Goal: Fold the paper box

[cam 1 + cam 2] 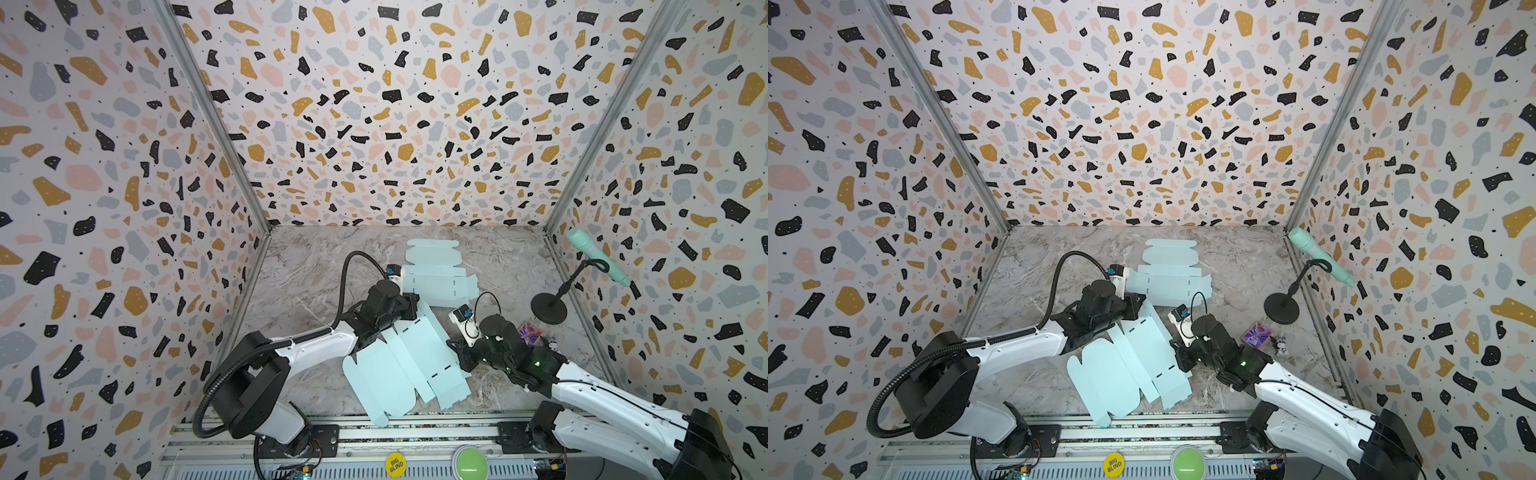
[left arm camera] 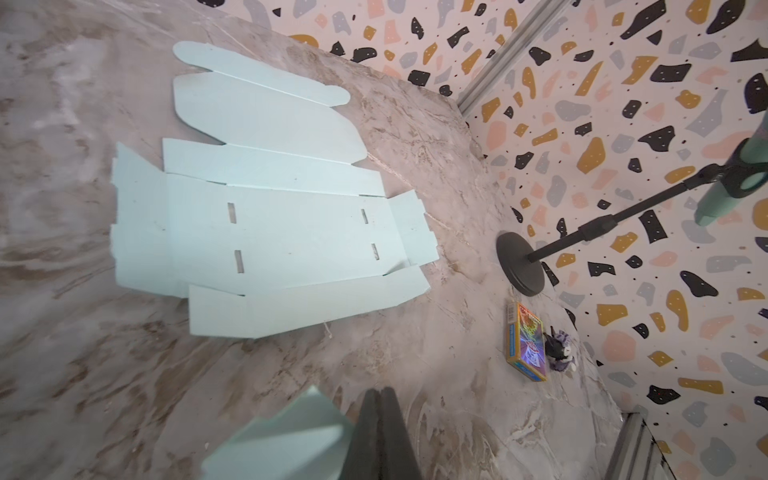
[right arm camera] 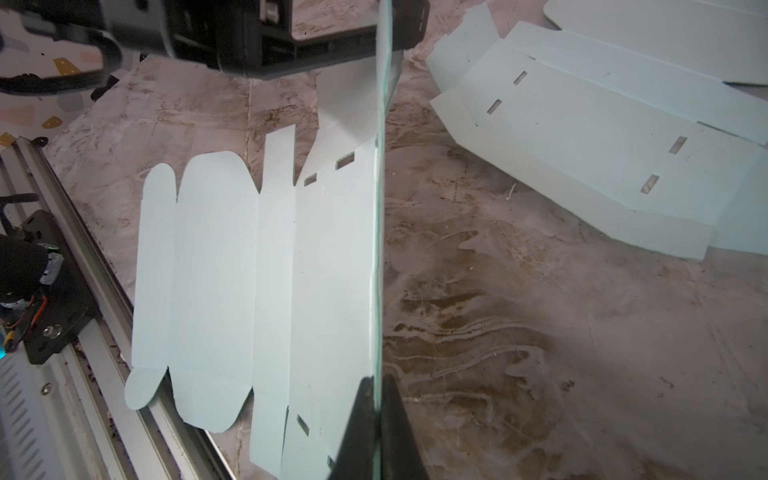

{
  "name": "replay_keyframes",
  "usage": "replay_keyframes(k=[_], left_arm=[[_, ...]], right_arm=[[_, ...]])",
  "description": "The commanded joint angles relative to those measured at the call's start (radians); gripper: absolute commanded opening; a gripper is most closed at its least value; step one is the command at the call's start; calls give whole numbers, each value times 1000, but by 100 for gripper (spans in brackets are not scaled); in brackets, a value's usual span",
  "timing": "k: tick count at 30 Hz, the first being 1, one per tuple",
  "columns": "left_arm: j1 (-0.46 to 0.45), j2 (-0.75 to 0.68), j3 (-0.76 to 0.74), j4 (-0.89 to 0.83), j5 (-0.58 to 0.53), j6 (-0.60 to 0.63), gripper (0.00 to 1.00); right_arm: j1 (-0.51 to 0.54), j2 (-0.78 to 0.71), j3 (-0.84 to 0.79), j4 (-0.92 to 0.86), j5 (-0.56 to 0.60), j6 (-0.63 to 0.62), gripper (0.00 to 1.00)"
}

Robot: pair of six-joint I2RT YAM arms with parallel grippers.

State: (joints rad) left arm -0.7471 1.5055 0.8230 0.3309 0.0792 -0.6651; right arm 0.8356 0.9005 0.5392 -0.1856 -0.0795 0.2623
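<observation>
Two flat light-blue blanks lie on the marble table. The near paper box (image 1: 395, 374) (image 1: 1121, 374) reaches over the front rail, and its long side panel (image 3: 376, 249) stands upright. My right gripper (image 3: 377, 382) (image 1: 456, 353) is shut on the near end of that panel, with the sheet showing between its fingers. My left gripper (image 2: 379, 395) (image 1: 411, 307) (image 3: 390, 37) is shut at the panel's far end, where a bent flap (image 2: 282, 440) lies right beside its fingers. The second paper box (image 1: 440, 278) (image 2: 270, 224) (image 3: 602, 124) lies flat and untouched behind.
A microphone stand's round black base (image 1: 548, 307) (image 2: 519, 266) stands at the right wall with a mint microphone (image 1: 594, 253) above it. A colourful card box (image 1: 530, 332) (image 2: 525, 340) and a small figurine (image 2: 561, 349) sit beside it. A metal rail (image 1: 374, 432) runs along the table's front edge.
</observation>
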Motion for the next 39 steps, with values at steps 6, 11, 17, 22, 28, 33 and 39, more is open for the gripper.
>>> replay_keyframes(k=[6,11,17,22,28,33,39], left_arm=[[-1,-24,7,73,140,50,0],[0,-59,-13,46,143,66,0],[38,-105,-28,-3,128,102,0],[77,-92,7,-59,134,157,2],[78,-22,115,-169,160,248,3],[77,29,167,-211,218,292,3],[74,16,151,-243,250,326,3]], right_arm=[[6,-12,12,3,33,-27,0],[7,3,20,3,48,-30,0],[6,0,24,-3,67,-38,0],[6,7,24,7,57,-45,0],[6,23,25,6,61,-50,0],[5,24,32,5,69,-53,0],[4,42,40,5,80,-56,0]])
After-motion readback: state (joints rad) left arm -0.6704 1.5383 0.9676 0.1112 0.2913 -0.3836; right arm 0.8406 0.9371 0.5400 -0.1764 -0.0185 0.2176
